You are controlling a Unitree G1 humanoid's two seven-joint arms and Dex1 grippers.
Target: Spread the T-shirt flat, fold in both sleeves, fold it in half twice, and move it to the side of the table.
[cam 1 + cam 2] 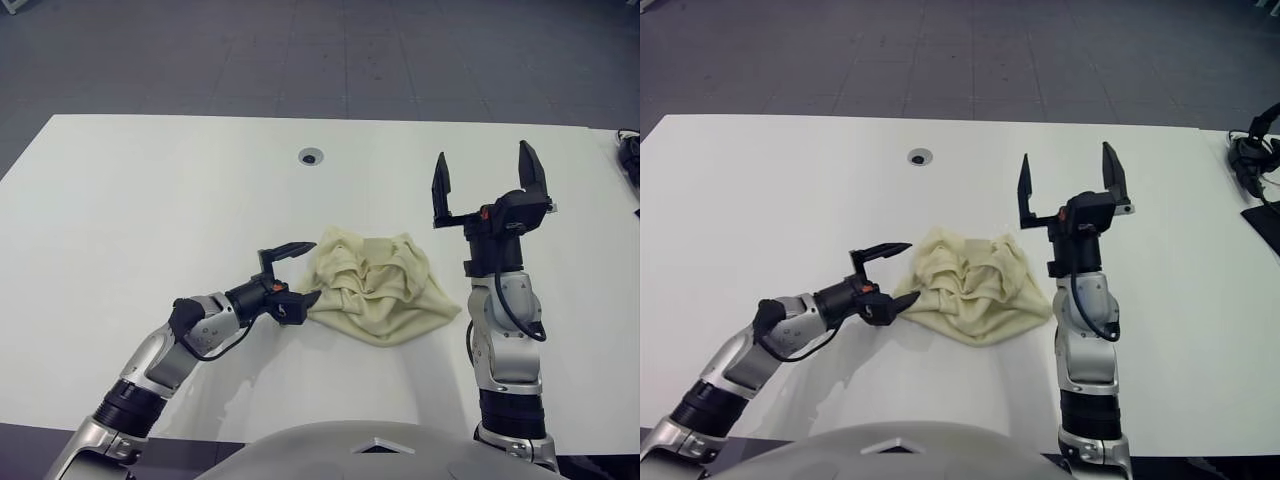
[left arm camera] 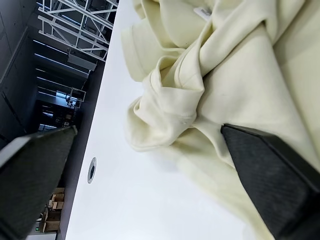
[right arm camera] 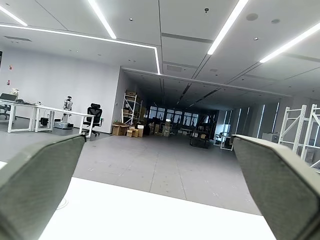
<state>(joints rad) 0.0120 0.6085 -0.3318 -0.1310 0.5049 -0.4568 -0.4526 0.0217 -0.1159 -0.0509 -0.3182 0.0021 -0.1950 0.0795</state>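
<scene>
Left hand (image 1: 312,269) low over the white surface (image 1: 150,200), forearm stretched out from the near left. Fingers apart: the lower finger (image 2: 270,165) lies against the left edge of the T-shirt (image 1: 380,285), the upper one raised above it, no cloth pinched between them.

T-shirt pale yellow, bunched in a creased heap (no sleeve or hem laid out). It sits near the middle of the surface, towards the near edge, between the two arms.

Right hand (image 1: 483,160) reaches forward, tilted slightly up, just right of the heap, well above the surface. Fingers point forward and slightly up, spread wide, holding nothing and not touching the cloth.

Round cable hole (image 1: 311,156) in the surface beyond the shirt. Black cabled gear (image 1: 1245,150) at the far right edge.
</scene>
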